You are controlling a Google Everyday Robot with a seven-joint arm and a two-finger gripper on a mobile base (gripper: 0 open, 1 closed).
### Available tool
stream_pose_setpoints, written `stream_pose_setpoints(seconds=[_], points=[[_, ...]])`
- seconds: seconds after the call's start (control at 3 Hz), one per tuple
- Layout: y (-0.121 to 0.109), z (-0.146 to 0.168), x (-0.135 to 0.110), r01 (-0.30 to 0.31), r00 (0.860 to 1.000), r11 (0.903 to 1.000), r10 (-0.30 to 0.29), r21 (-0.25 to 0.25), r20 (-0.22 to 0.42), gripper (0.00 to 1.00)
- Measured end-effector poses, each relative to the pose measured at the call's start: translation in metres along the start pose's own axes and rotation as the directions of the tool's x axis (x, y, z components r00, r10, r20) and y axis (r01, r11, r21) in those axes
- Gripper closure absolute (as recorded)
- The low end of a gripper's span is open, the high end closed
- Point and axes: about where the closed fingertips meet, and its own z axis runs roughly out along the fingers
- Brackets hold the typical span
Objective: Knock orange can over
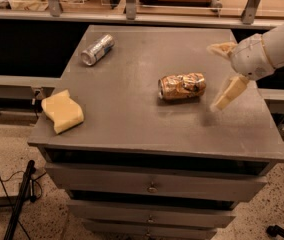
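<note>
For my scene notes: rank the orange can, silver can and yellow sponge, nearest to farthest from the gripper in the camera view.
Gripper: over the table's right side, fingers open.
1. Orange can, lying just left.
2. Silver can (back left).
3. Yellow sponge (front left).

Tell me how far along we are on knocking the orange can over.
Done: the orange can lies on its side on the grey table, silver top pointing left. In hand: the gripper hangs just right of the can, jaws spread, not touching it. Left: probably only pulling the arm clear. The silver can and yellow sponge lie well to the left.
</note>
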Motion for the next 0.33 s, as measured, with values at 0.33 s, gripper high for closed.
stream_pose_setpoints(seconds=[0.33], points=[[0.0, 0.0001, 0.0, 0.0, 1.0, 1.0, 0.0, 0.0, 0.0, 0.0]])
